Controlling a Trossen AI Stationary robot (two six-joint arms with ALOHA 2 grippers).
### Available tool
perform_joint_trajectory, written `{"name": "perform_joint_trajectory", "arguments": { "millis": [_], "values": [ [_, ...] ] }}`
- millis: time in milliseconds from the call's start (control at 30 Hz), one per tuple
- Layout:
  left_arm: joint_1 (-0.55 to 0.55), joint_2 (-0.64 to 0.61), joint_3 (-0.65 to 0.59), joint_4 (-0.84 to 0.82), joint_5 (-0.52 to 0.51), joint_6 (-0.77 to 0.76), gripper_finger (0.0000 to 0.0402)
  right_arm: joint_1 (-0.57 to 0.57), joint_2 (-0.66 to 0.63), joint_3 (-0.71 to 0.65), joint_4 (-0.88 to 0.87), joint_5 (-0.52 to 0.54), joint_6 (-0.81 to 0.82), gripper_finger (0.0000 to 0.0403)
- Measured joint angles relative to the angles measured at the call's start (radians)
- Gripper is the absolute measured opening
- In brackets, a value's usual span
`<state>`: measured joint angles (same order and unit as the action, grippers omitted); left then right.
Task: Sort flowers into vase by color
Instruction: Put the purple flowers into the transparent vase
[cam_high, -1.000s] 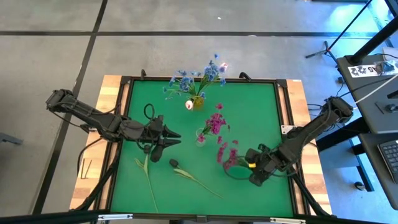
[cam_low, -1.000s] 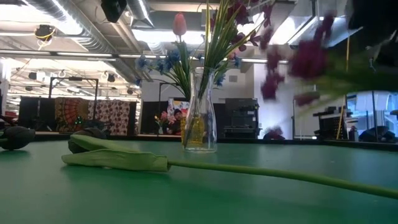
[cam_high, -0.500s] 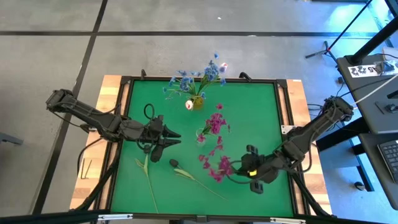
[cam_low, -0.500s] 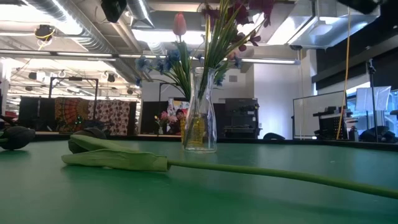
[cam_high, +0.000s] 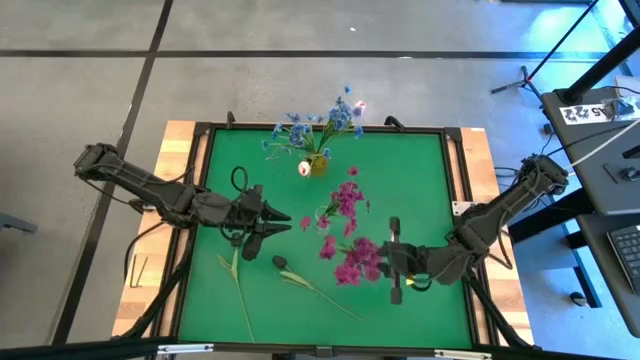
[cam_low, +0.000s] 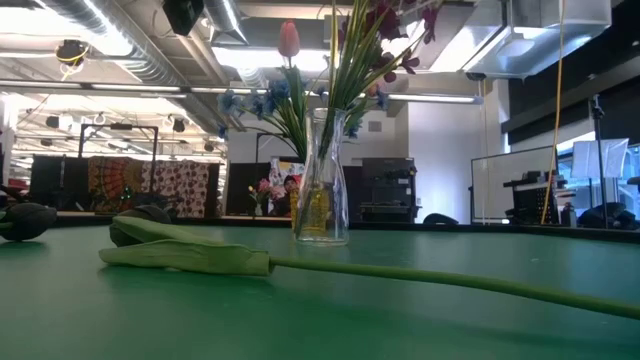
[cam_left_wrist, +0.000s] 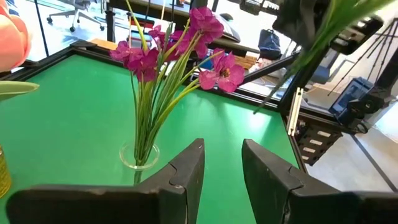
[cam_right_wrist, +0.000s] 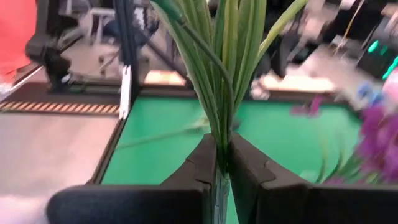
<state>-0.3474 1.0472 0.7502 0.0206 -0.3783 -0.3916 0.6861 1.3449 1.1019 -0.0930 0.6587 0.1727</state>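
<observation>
Since these are artificial flowers with thin green stems, I'd guess the magenta bunch (cam_high: 352, 262) weighs next to nothing but is floppy and top-heavy, so the heads will swing around if the arm moves fast. Best place to grab looks like low on the bundled stems (cam_right_wrist: 224, 74), which is exactly where the right gripper (cam_high: 396, 262) has it: in the right wrist view its two dark fingers (cam_right_wrist: 202, 163) are pinched nearly together with the sheaf of green stems squeezed between them. From above, that gripper sits toward the front right of the green table (cam_high: 420, 170), arm raised well above it and pointing left, with the blossoms sticking out toward the table's middle, near the clear vase of magenta flowers (cam_high: 338, 205) but not touching it as far as I can tell. Threading soft stems into a narrow glass neck seems like the fiddly part, and the vase looks easy to tip. The left gripper (cam_high: 272, 222) hangs over the left-centre of the table, aimed at that same vase, fingers parted with a clear gap and nothing in them. Farther back there's a second vase with blue flowers (cam_high: 318, 128) plus a pale bud. Still lying flat near the front are a dark-budded flower (cam_high: 300, 280) and another green stem (cam_high: 238, 280), so I'd say the sorting's only partly done.
</observation>
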Motion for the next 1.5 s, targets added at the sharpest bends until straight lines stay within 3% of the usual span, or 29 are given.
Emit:
{"name": "perform_joint_trajectory", "arguments": {
  "millis": [333,500,600,1000,1500],
  "values": [
    [-0.001,0.0,0.0,0.001,0.0,0.0,0.0103,-0.011,0.01,-0.17,0.584,0.055,-0.342,0.0028],
    [-0.001,0.0,0.0,0.001,0.0,0.0,0.0103,-0.049,0.021,-0.306,0.935,-0.011,-0.449,0.0028],
    [-0.001,0.0,0.0,0.001,0.0,0.0,0.0103,-0.086,0.036,-0.365,1.044,-0.024,-0.471,0.0028],
    [-0.001,0.0,0.0,0.001,0.0,0.001,0.0103,-0.249,0.095,-0.387,1.075,-0.087,-0.466,0.0028],
    [-0.001,0.0,0.0,0.0,0.0,0.001,0.0103,-0.356,0.101,-0.387,1.087,-0.182,-0.502,0.0028]
  ]
}}
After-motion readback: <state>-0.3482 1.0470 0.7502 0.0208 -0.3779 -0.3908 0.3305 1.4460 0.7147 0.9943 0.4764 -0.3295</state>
